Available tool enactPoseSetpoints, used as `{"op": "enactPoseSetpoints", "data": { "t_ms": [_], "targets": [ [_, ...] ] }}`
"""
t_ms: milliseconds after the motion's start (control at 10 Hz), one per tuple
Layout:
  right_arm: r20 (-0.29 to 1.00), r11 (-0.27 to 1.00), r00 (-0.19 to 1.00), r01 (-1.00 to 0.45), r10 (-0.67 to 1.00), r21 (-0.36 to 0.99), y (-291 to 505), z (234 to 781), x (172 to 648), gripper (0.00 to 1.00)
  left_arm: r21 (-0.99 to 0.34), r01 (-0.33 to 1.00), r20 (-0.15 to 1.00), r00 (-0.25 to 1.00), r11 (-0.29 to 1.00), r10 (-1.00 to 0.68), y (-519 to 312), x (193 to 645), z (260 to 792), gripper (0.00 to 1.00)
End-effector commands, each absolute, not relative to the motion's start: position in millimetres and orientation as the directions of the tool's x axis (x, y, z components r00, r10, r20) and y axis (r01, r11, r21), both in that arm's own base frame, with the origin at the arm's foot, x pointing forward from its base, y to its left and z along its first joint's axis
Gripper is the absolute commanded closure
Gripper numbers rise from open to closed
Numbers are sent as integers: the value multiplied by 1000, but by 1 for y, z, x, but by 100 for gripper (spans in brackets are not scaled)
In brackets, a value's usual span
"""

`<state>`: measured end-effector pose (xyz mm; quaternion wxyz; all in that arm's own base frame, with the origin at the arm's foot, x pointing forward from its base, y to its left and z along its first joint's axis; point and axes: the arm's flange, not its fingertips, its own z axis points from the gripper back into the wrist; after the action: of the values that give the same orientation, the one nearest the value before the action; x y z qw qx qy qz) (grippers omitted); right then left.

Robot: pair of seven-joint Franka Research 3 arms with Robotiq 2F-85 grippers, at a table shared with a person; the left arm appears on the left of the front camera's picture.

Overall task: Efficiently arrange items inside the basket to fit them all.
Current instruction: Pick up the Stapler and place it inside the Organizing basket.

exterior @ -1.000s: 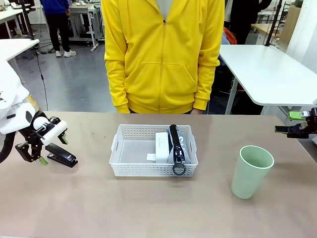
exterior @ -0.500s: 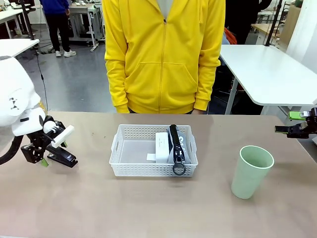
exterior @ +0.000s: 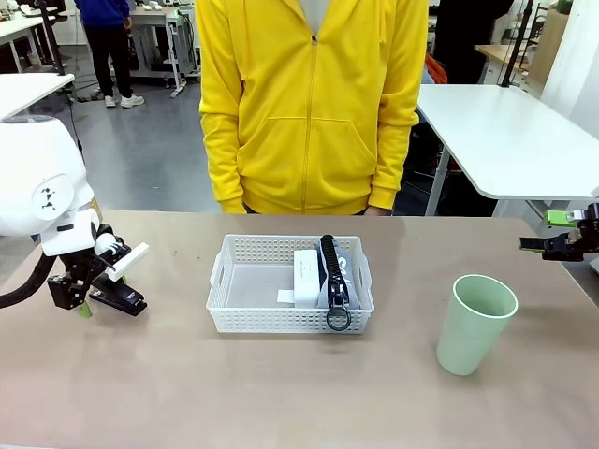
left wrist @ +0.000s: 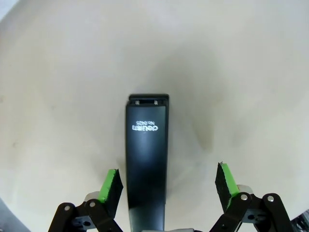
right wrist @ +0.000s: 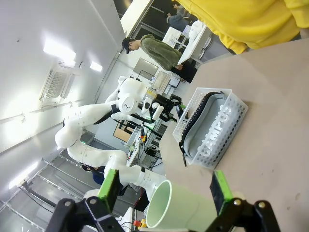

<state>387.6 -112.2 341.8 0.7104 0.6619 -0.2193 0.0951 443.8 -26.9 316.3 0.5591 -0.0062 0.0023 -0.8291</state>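
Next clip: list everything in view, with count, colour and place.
basket: 1, white, table centre
pouch: 1, grey, black zipper, in the basket's right part
box: 1, white, in the basket, left of the pouch
stapler: 1, black, on the table at the robot's left
cup: 1, pale green, upright, right of the basket
table: 1, beige
person: 1, yellow hoodie, far side
left gripper: 1, black with green pads, open, fingers either side of the stapler
right gripper: 1, black with green pads, open, by the table's right edge
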Motion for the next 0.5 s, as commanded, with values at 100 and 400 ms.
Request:
{"op": "enactPoseSetpoints", "data": {
  "t_ms": [100,400],
  "targets": [
    [423,99,893,-412,-152,906,-111,347,388,0,-75,926,-37,-373,-369,-927,-30,449,303,0],
    [423,99,893,-412,-152,906,-111,347,388,0,-40,930,-30,-367,-366,-930,-30,453,297,0]
  ]
}}
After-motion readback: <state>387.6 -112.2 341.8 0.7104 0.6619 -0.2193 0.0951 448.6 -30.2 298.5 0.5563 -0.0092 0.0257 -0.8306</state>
